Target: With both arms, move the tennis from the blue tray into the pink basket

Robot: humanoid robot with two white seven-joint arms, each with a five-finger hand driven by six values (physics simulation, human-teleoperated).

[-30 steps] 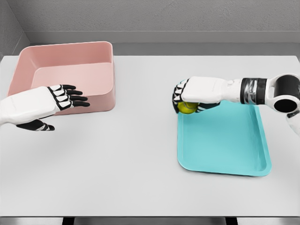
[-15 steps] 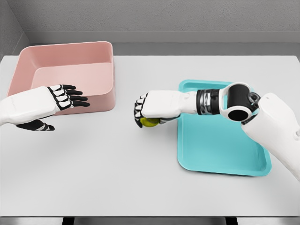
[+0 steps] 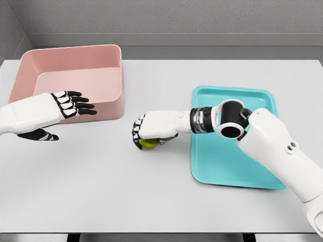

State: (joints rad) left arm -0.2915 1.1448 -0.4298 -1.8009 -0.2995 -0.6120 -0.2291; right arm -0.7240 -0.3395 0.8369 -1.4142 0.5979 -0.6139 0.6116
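Note:
My right hand [image 3: 146, 135] reaches left across the table and is shut on the yellow-green tennis ball [image 3: 148, 143], which peeks out under its fingers. Hand and ball are over the bare table, left of the blue tray [image 3: 237, 161] and right of the pink basket [image 3: 75, 80]. My left hand [image 3: 63, 106] hovers open in front of the basket's near wall, fingers stretched toward the right, holding nothing. A gap of table separates the two hands.
The grey table [image 3: 101, 191] spreads wide in front of both hands. The pink basket sits at the back left with tall walls. A grey wall runs behind the table's far edge.
My right hand has carried the tennis ball leftward, off the blue tray and out over the table toward the basket. The left hand has stayed still.

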